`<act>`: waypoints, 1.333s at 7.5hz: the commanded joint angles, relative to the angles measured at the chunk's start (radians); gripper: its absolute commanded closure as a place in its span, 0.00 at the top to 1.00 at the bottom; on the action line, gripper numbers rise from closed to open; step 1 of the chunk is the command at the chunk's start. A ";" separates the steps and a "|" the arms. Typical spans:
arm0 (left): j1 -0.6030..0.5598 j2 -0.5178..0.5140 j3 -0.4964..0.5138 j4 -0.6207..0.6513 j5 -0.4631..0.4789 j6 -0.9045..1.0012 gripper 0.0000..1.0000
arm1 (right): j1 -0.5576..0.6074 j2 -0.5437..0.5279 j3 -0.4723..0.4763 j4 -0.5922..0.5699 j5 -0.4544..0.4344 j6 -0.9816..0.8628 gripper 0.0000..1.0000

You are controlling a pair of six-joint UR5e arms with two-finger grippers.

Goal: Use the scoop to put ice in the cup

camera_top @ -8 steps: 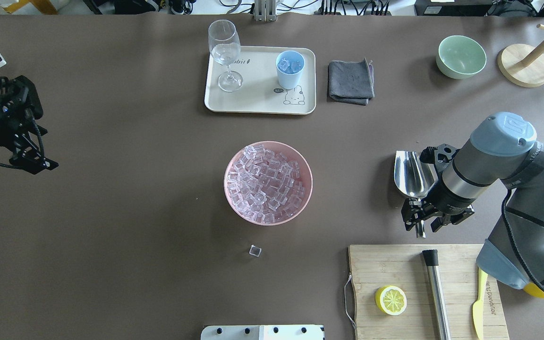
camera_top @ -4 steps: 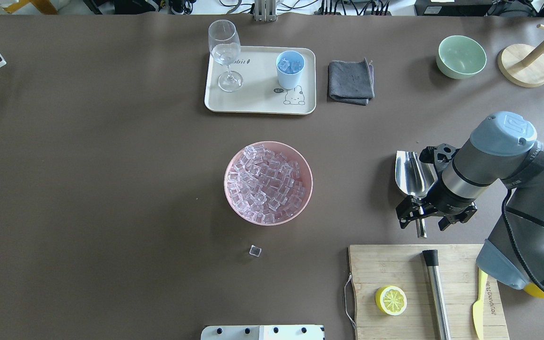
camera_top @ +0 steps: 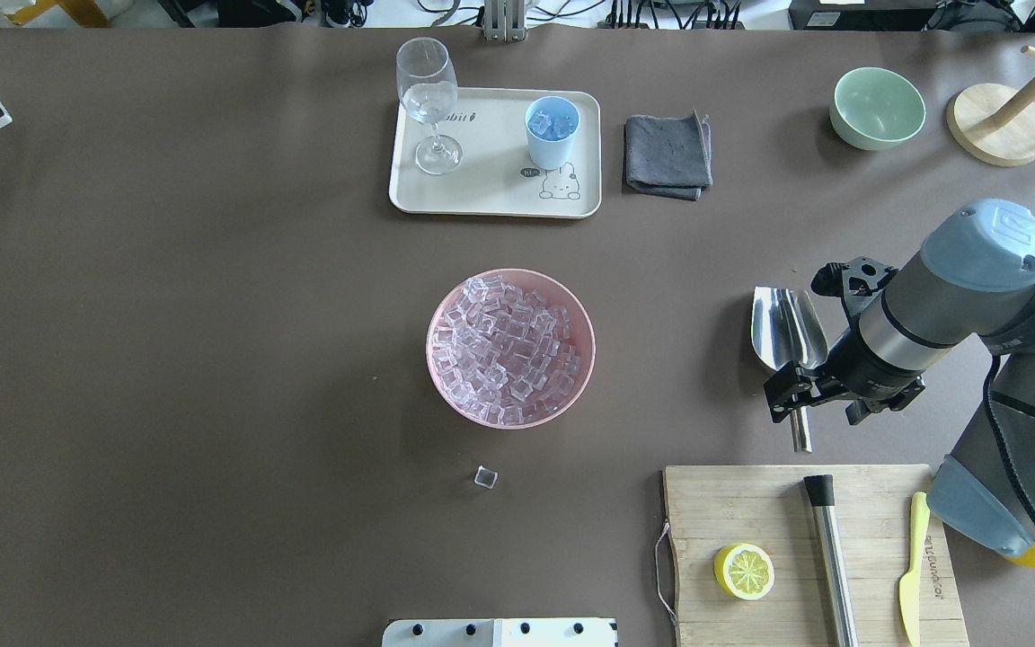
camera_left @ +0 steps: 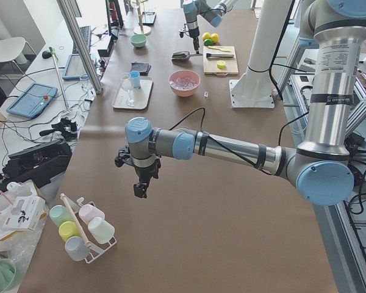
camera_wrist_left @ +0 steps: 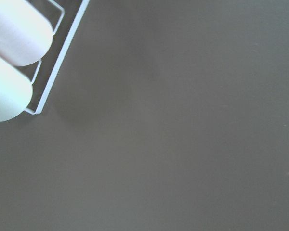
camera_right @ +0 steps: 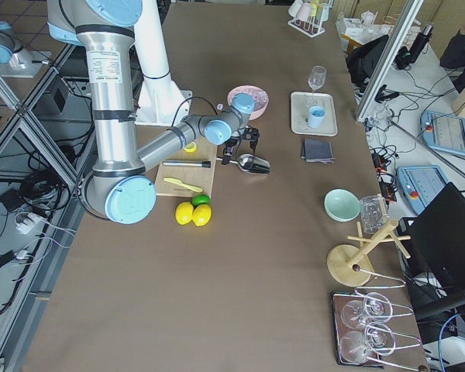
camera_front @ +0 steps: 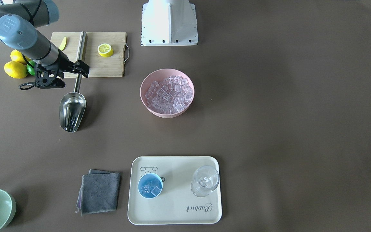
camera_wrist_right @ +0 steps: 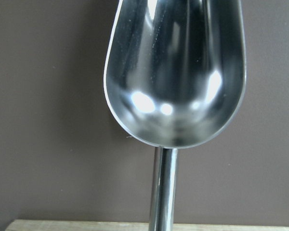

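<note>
The brown surface (camera_top: 212,359) carries a pink bowl (camera_top: 430,346) at its middle, heaped with ice (camera_top: 508,346). This bowl serves as the reference for all positions.

- Cutting board (camera_top: 715,503): nearer the robot than the bowl and to its right. It carries a steel cylinder (camera_top: 830,548) and a lemon half (camera_top: 743,571).
- Tray (camera_top: 490,193): beyond the bowl. The cup (camera_top: 552,148) stands upright on it with a few cubes inside, beside a stemmed glass (camera_top: 429,99).
- Grey cloth (camera_top: 668,155): beyond the bowl, just right of the tray.
- Scoop (camera_top: 782,332): flat on the surface, well right of the bowl, trough empty, handle pointing at the board.
- One loose cube (camera_top: 485,477): on the surface, just on the robot's side of the bowl.

Nothing stands between scoop and bowl.

The right arm bends down over the scoop handle. The right tool (camera_top: 805,400) is released, its jaws spread above the handle.

The left arm reaches far left of the bowl, near a cup rack (camera_left: 85,235). The left tool (camera_left: 140,189) points down; it is released.
</note>
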 commanded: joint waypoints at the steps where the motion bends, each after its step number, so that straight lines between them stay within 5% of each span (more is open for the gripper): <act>1: -0.149 0.018 0.103 -0.005 0.002 -0.002 0.98 | 0.047 -0.005 0.119 -0.137 -0.121 -0.140 1.00; 5: -0.214 0.066 0.175 -0.109 0.001 -0.050 0.98 | 0.299 -0.135 0.112 -0.157 -0.120 -0.564 1.00; 10: -0.213 0.067 0.144 -0.112 -0.019 -0.057 0.98 | 0.750 -0.261 -0.070 -0.160 -0.024 -0.906 1.00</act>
